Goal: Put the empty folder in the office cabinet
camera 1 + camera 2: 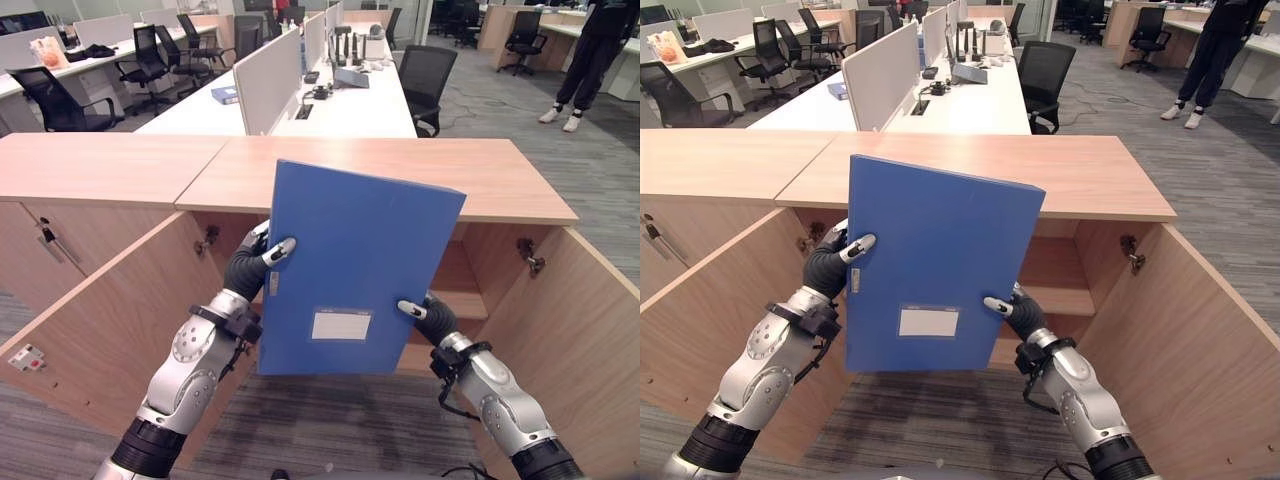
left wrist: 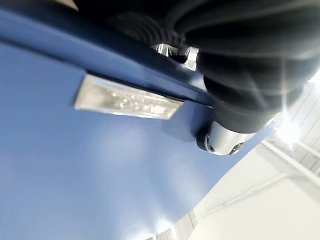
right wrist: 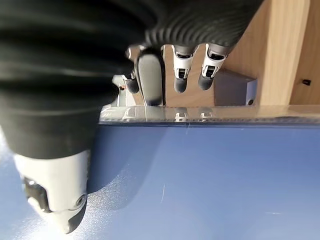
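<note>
You've got the blue folder [image 1: 355,270] upright between both hands: left hand [image 1: 252,265] pinching its 9 o'clock edge, right hand [image 1: 428,317] open around the edge at 4 o'clock. It's mid-carry; next, lower it into the open cabinet [image 1: 470,290] onto the shelf [image 1: 1060,297] behind.

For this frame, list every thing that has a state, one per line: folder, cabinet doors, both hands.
Folder: closed, held upright and slightly tilted in front of the open cabinet, not yet inside.
Cabinet: both doors open, shelf visible inside.
Left hand: thumb clamped over the folder's left edge.
Right hand: open, thumb over the folder's right edge, fingers behind it.
</note>
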Robot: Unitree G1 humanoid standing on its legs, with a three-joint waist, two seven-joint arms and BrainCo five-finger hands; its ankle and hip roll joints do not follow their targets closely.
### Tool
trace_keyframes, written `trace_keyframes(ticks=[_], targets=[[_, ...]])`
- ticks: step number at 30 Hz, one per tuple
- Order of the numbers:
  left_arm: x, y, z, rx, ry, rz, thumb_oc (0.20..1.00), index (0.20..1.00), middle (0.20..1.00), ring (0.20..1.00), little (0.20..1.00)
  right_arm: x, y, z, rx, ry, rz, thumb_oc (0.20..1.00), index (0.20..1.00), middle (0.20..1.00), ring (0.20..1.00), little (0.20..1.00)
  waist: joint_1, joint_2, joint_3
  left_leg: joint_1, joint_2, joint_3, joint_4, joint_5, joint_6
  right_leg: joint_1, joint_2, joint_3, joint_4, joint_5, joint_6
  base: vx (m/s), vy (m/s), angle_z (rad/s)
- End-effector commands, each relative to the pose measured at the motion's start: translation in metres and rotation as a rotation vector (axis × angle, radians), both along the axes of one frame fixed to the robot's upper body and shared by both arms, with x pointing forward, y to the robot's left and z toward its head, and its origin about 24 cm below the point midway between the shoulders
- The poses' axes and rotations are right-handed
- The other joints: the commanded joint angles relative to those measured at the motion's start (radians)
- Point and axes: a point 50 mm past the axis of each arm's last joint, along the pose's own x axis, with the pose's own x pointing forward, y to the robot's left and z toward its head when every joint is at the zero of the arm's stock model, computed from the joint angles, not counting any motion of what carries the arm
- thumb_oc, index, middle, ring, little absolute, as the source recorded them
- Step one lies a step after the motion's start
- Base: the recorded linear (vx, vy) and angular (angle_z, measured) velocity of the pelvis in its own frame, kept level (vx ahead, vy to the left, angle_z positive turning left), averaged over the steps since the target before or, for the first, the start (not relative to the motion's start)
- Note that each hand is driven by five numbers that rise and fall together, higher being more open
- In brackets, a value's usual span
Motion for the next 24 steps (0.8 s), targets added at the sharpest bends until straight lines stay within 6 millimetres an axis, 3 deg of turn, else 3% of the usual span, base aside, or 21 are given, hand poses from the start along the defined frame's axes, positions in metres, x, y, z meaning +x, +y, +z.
trace_keyframes(ticks=[1,9,10,24], targets=[[0.006,-0.048,0.038,-0.178,-0.140,-0.236,0.200,0.200,0.200,0.200,0.200,0.025,0.056,0.050,0.166,-0.202,0.209,1.000,1.000,1.000,1.000,1.000,0.023,-0.011,0.023,0.113,-0.009,-0.013,0.014,-0.165,0.007,-0.050,-0.003,0.012,0.021,0.016,-0.029,0.00,0.000,0.00],[0.006,-0.052,0.034,-0.209,-0.113,-0.263,0.200,0.200,0.200,0.200,0.200,0.017,0.080,0.072,0.288,-0.254,0.380,1.000,1.000,1.000,1.000,1.000,0.024,-0.012,0.023,0.109,-0.008,-0.012,0.014,-0.161,0.005,-0.057,-0.003,0.015,0.026,0.014,-0.029,0.00,0.000,0.00],[0.005,-0.052,0.034,-0.215,-0.116,-0.270,0.200,0.200,0.200,0.200,0.200,0.016,0.082,0.073,0.281,-0.259,0.402,0.200,0.200,0.200,0.200,0.200,0.024,-0.013,0.023,0.109,-0.007,-0.012,0.014,-0.162,0.005,-0.057,-0.003,0.014,0.026,0.014,-0.029,0.00,0.000,0.00],[0.003,-0.044,0.034,-0.213,-0.131,-0.244,0.200,0.200,0.200,0.200,0.200,0.014,0.076,0.069,0.270,-0.250,0.398,0.200,0.200,0.200,0.200,0.200,0.027,-0.015,0.019,0.112,-0.004,-0.015,0.014,-0.162,0.005,-0.056,0.000,0.011,0.036,0.007,-0.028,0.00,0.000,0.00]])
